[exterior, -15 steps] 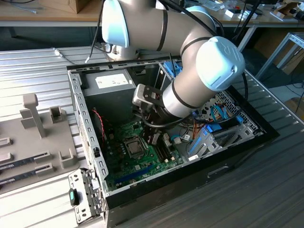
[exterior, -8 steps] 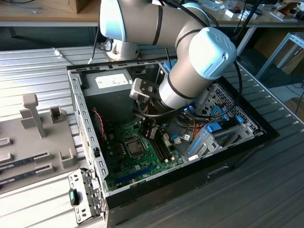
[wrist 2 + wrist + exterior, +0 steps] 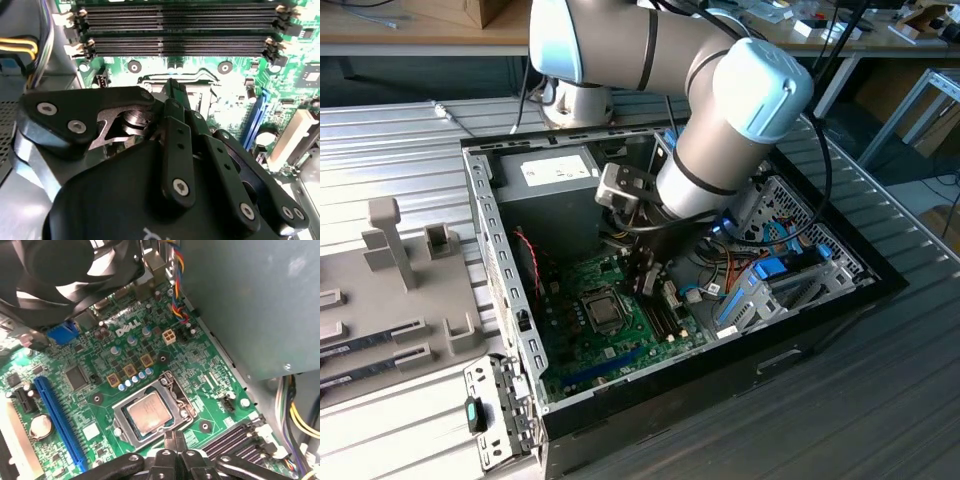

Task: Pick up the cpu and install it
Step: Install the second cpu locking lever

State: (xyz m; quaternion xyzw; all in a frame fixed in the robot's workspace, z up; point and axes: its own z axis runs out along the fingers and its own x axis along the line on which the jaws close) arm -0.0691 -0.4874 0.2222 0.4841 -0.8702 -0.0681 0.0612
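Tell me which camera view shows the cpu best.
The first wrist view: the cpu lies flat in its socket frame, its silver top fully visible. The exterior view shows it small on the motherboard inside the case. In the second wrist view the gripper stands in front of the socket area.

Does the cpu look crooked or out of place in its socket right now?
Nothing stands out. In the first wrist view the cpu lies flat and square inside the socket frame, edges parallel to it, on the green motherboard. The gripper sits at the socket's edge.
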